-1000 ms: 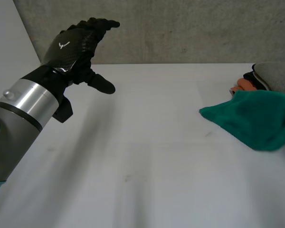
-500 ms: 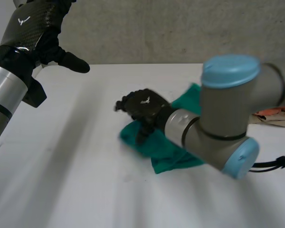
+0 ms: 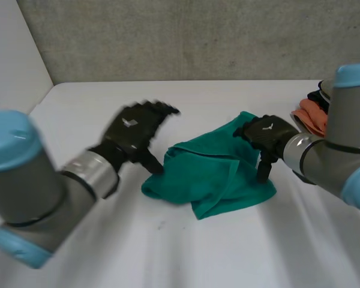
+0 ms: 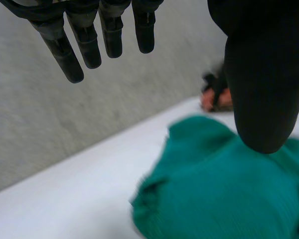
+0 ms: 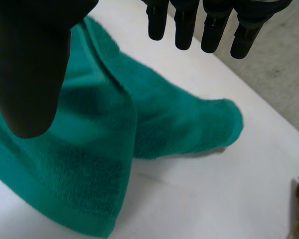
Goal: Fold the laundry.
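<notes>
Crumpled towel (image 3: 213, 174), not yet flat
Fingers of left hand (image 3: 135, 129) and right hand (image 3: 265, 133) are spread, empty. Best to pinch the edge nearest the fingertips, then pull apart.

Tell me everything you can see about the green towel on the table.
The green towel is teal terry cloth with a hemmed edge, lying rumpled and loosely folded over itself on the white table. The left hand is open at its left side, the right hand open over its right edge.

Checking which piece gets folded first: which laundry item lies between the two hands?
The green towel, crumpled between the left hand and the right hand. The orange cloth sits apart, beyond the right hand.
</notes>
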Available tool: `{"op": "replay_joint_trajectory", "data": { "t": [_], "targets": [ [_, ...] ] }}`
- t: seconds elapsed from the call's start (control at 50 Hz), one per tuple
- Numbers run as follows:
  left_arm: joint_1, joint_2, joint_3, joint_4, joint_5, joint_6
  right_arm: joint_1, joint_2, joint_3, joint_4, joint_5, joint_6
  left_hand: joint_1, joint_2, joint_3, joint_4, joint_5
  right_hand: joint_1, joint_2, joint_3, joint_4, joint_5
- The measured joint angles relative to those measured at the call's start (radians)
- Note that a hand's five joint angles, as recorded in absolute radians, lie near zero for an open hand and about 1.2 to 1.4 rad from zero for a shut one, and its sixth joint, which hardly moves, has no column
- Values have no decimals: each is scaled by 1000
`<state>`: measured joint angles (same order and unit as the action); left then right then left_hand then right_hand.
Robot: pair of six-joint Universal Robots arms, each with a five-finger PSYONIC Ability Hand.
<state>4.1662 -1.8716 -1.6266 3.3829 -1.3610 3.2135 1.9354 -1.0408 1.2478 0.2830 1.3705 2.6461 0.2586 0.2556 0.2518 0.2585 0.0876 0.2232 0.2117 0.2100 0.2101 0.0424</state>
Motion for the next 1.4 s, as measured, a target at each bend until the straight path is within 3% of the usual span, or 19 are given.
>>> {"op": "replay_joint_trajectory", "data": {
  "t": [0.22,0.28,0.3,0.32,0.36,0.38,0.42,0.56,0.72,0.82,0.92,0.96,1.02,1.12,1.26,1.4],
  "targets": [
    [-129,-307,223,-5,-98,214,15,170,-35,-146,9,-7,0,1,0,0,0,0,0,0,0,0],
    [-150,-381,288,-13,-104,232,17,218,-58,-162,14,-8,324,287,289,285,281,9,12,9,10,9],
    [-153,-396,301,-16,-105,235,17,227,-63,-163,15,-8,372,347,348,330,324,43,54,47,47,46],
    [-160,-426,326,-24,-107,238,17,247,-76,-166,19,-8,580,546,546,526,515,211,223,223,208,207],
    [-164,-453,351,-34,-110,242,17,263,-91,-167,22,-7,662,613,613,610,597,435,444,439,417,411],
    [-165,-467,364,-41,-114,245,17,271,-101,-168,24,-7,866,845,844,834,820,636,663,626,624,613],
    [-165,-480,384,-50,-128,249,17,276,-116,-171,26,-5,890,918,917,915,883,854,903,880,875,854],
    [-130,-433,441,-50,-234,254,21,208,-142,-183,25,-2,890,936,935,937,885,882,965,972,983,940],
    [-26,-279,460,19,-300,233,61,51,-82,-173,26,57,890,936,935,937,885,882,965,972,983,952],
    [62,-219,450,52,-305,203,159,-48,31,-162,-3,208,890,938,935,937,885,880,960,966,980,955],
    [112,-221,424,51,-292,176,304,-54,115,-150,-86,380,890,938,937,937,885,179,213,325,247,233],
    [122,-224,413,49,-287,161,348,-31,122,-137,-111,420,890,939,937,937,885,9,19,325,34,20],
    [127,-225,397,46,-283,137,375,-1,103,-115,-121,442,890,939,937,938,885,3,0,325,3,-1],
    [122,-191,373,43,-279,95,319,-2,29,-82,-76,398,890,939,937,938,885,3,0,325,2,-1],
    [105,-80,351,41,-258,54,157,-28,-95,-61,-9,224,890,939,937,941,885,3,0,325,2,-1],
    [61,53,331,36,-210,25,101,89,-293,-62,-9,138,890,940,939,942,885,3,0,325,2,-1]
  ]
}}
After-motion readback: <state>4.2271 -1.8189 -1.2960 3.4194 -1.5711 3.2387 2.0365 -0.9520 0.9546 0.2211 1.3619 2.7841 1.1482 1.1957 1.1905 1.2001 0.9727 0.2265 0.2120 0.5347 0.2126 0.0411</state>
